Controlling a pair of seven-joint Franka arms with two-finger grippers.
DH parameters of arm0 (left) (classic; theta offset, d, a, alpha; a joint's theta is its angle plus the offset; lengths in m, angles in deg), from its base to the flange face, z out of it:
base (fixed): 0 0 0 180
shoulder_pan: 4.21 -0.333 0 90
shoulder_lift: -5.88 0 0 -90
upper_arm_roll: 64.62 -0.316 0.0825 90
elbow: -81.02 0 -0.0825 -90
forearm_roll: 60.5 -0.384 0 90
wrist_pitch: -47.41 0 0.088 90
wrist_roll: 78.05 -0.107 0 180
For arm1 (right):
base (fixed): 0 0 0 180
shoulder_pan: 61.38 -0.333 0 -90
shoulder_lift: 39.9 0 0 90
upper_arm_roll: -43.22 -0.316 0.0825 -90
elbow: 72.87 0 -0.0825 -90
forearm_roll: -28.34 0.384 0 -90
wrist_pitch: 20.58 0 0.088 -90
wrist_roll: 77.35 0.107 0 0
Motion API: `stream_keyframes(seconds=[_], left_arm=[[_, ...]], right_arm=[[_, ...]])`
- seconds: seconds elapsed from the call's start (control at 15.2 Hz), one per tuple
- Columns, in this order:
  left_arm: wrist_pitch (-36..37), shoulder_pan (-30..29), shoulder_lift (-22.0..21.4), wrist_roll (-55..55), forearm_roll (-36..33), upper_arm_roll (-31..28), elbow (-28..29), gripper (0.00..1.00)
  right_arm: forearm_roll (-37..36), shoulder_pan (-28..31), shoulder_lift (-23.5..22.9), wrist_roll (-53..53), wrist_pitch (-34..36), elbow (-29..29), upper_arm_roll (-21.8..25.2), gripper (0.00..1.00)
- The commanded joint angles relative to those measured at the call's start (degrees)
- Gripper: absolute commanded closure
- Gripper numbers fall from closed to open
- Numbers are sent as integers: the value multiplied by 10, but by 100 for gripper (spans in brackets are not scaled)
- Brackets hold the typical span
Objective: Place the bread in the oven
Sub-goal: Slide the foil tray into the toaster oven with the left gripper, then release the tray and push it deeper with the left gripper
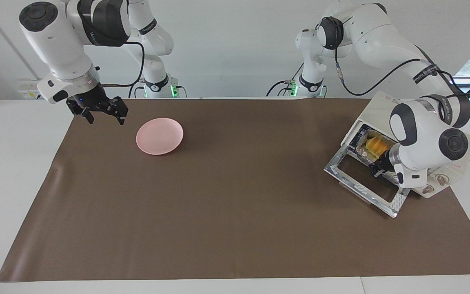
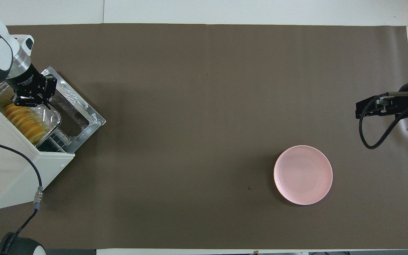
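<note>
Left gripper [image 1: 377, 170] closed on foil tray [image 2: 50, 117] rim; bread [image 2: 25, 123] looks soft and light, so move by stiff tray rim

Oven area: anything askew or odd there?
Nothing spilled or damaged. The cream-white toaster oven sits angled to the mat's edges, its glass door dropped open. The golden ridged bread lies in a crinkled foil tray that pokes out of the oven mouth, with the shut left gripper at the tray.

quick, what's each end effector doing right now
left end effector: shut, at the foil tray holding the bread in the oven.
right end effector: open, empty, waiting.
</note>
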Motion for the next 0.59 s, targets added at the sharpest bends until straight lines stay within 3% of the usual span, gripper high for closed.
stream_keyframes(seconds=[0.0, 0.53], left_arm=[[-3, 2, -28, -2, -5, -3, 39, 100], [-22, 14, -41, -1, -52, -3, 76, 100]], right_arm=[[-5, 6, 11, -11, 4, -10, -5, 0], [-5, 6, 11, -11, 4, -9, -5, 0]])
